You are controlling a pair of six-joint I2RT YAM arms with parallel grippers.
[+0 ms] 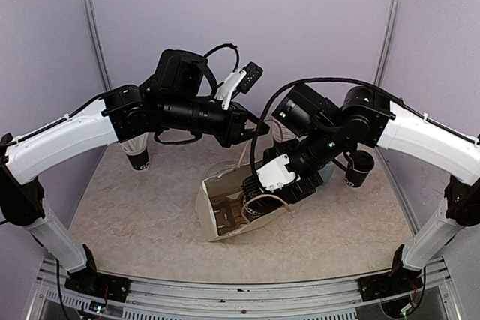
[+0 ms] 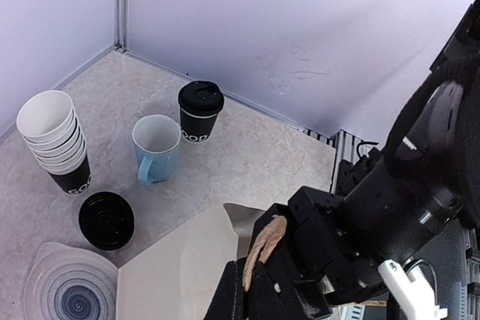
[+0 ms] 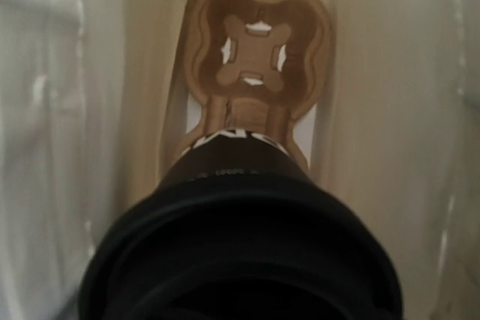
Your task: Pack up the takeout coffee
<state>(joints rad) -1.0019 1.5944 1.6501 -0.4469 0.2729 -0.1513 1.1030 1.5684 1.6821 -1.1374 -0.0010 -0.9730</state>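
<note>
The takeout coffee (image 3: 240, 245), a black cup with a black lid and white lettering, fills the bottom of the right wrist view and hides my right gripper's fingers. It hangs inside a pale paper bag (image 1: 217, 207), above a brown cardboard cup carrier (image 3: 255, 58) on the bag's floor. In the top view my right gripper (image 1: 253, 189) reaches into the bag's mouth. My left gripper (image 2: 264, 256) is shut on the bag's brown twisted handle (image 2: 271, 234) and holds that side of the bag (image 2: 180, 260) up. A second lidded black cup (image 2: 200, 110) stands on the table.
A light blue mug (image 2: 156, 148), a stack of paper cups (image 2: 56, 140), a loose black lid (image 2: 106, 219) and a grey patterned plate (image 2: 71, 297) sit beside the bag. Another black cup (image 1: 358, 170) stands behind the left arm. Walls close in on three sides.
</note>
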